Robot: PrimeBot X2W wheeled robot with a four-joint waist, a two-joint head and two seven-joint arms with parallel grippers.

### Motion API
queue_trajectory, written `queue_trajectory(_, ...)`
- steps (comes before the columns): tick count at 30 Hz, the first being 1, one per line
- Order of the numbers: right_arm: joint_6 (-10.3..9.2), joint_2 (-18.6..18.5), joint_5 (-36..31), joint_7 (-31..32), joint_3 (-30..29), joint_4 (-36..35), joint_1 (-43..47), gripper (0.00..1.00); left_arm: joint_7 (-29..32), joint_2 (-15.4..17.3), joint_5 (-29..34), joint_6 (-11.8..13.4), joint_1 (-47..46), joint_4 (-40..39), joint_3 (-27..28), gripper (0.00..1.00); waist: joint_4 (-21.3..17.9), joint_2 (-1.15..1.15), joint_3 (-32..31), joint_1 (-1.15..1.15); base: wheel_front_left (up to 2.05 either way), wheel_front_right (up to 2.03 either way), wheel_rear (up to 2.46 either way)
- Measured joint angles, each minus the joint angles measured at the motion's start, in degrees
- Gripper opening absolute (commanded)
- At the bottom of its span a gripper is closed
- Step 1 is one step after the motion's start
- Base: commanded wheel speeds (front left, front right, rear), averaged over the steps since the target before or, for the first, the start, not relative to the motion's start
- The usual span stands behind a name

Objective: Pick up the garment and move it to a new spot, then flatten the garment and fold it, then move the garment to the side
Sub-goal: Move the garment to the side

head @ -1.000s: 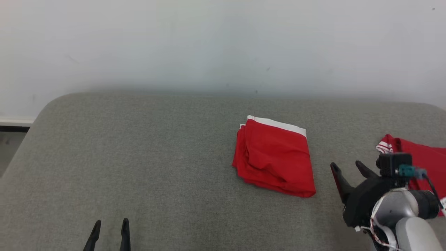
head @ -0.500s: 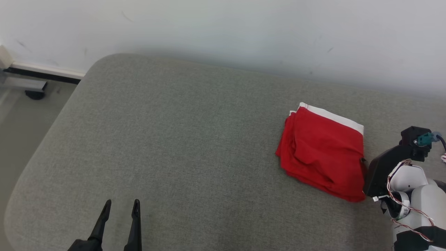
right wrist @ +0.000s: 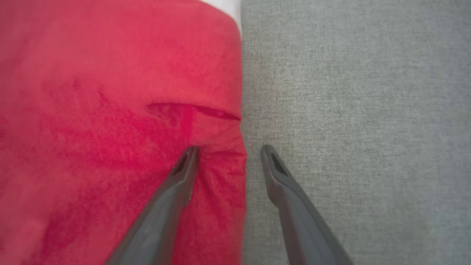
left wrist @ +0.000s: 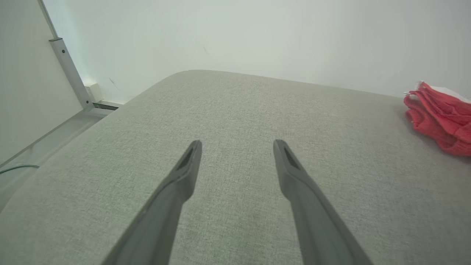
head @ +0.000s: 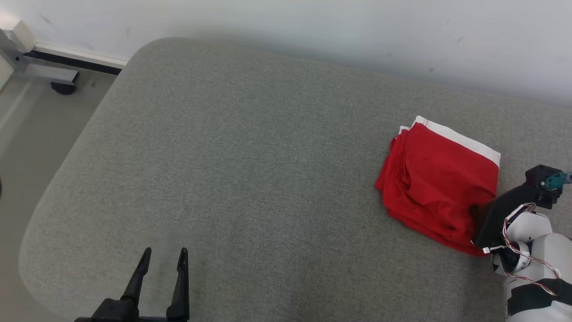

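- There is one garment [head: 440,183] in view: red, with a white band along its far edge. It is folded into a thick packet of several layers.
- It lies on the right part of the counter [head: 250,156], well apart from the left claw [head: 165,251].
- There are two claws, one on each arm.
- The left claw hangs low over the near left part of the counter. Its two dark fingers are spread wide and point away from the robot, and nothing is between them.
- The right claw [right wrist: 229,149] points down at the near right border of the garment. It is open, and the border of the garment runs between its fingers.
- One finger [right wrist: 182,171] is over the red cloth and the other is over the bare grey cover. The first finger seems to press a small crease into the cloth, but I cannot be sure that it touches.
- The counter has a grey woven cover and rounded corners.
- A pale wall [head: 313,27] stands behind the counter. At the left there is a light floor [head: 27,134] and a grey metal post [left wrist: 70,70].
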Motion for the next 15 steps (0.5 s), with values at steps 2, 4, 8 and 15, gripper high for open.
queue_trajectory(2, 0.0, -0.01, 0.23, -0.58, 0.43, 1.15, -0.62, 0.21, 0.0, 0.01, -0.07, -0.01, -0.07, 0.35, -0.34, 1.0, -0.53, 0.0, 0.11, 0.0, 0.0, 0.0, 0.0)
queue_trajectory(4, 0.0, 0.05, 0.05, -1.96, 0.97, 1.56, -0.81, 0.0, 0.0, 0.04, -0.19, 0.0, -0.26, 0.4, -0.29, 1.0, -1.18, -0.01, 0.14, -0.01, 0.0, 0.0, 0.0)
queue_trajectory(8, 0.0, 0.13, -0.67, -3.55, 4.45, 1.19, -0.89, 0.0, 0.0, 0.15, -0.27, 0.0, -0.88, 0.13, -0.21, 1.0, -2.85, 0.0, 0.06, -0.01, 0.0, 0.0, 0.0)
queue_trajectory(15, 0.0, -6.84, 5.98, -0.65, 20.34, -4.33, -0.7, 0.0, 0.0, 0.49, -1.15, 0.0, -0.98, -1.13, 0.3, 1.0, -7.36, 0.0, -0.69, -0.01, 0.0, 0.0, 0.0)
